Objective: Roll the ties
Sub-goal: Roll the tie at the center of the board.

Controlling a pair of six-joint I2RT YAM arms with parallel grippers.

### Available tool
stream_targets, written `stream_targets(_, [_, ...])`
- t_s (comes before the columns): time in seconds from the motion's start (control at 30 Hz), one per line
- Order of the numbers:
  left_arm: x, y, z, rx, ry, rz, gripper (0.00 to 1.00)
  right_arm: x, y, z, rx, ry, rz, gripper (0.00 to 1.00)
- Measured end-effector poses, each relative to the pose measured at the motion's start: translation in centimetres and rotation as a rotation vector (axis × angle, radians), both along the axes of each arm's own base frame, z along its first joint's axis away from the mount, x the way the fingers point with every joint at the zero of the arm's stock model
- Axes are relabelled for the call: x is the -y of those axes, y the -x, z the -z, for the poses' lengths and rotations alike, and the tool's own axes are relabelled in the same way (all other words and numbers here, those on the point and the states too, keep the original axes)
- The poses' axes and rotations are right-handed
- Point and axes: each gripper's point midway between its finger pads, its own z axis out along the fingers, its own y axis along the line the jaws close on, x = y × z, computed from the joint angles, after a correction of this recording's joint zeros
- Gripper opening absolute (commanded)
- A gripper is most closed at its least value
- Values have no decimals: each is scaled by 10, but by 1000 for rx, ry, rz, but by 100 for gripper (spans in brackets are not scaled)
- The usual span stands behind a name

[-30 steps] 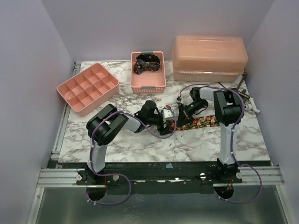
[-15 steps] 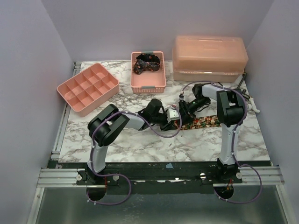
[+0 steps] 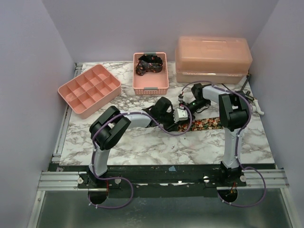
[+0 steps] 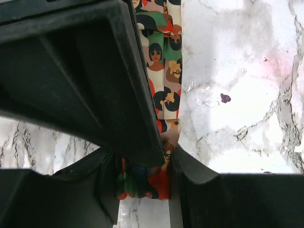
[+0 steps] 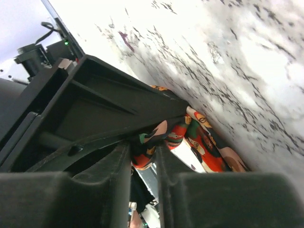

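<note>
A red, orange and green printed tie (image 3: 205, 124) lies flat on the marble table (image 3: 142, 147), right of centre. Both grippers meet at its left end. My left gripper (image 3: 182, 118) is shut on the rolled end of the tie (image 4: 164, 80), with bunched fabric pinched between its fingers (image 4: 142, 142). My right gripper (image 3: 188, 107) comes in from behind and is shut on a fold of the same tie (image 5: 202, 142). In the right wrist view the fabric sits between the two dark fingers (image 5: 114, 171). A second dark tie (image 3: 150, 63) lies crumpled in the pink basket (image 3: 150, 86).
A pink divided tray (image 3: 89, 89) stands at the back left, the basket at the back centre and a large pink lidded box (image 3: 213, 59) at the back right. Small tools (image 3: 251, 100) lie at the right edge. Purple walls close in three sides.
My left gripper has stayed at the tie's end and closed on it. My right gripper has drawn back and left, opened, then closed again on the fabric.
</note>
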Motion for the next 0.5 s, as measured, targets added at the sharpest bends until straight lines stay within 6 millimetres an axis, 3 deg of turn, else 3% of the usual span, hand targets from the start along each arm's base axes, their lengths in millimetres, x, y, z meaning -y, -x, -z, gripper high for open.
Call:
stream_targets(0.03, [-1, 0, 1, -1, -6, 0, 28, -1, 0, 1, -8, 0, 1, 1])
stream_targets(0.1, [-3, 1, 1, -6, -21, 0, 47, -1, 0, 1, -23, 2, 6, 1])
stream_targets(0.23, [-5, -1, 0, -14, -26, -7, 64, 5, -1, 6, -24, 24, 10, 1])
stream_targets(0.37, [-9, -8, -3, -40, 12, -26, 74, 17, 3, 16, -26, 53, 11, 1])
stream_targets(0.5, [-11, -6, -5, -56, 91, -16, 77, 32, 5, 29, -29, 101, 15, 1])
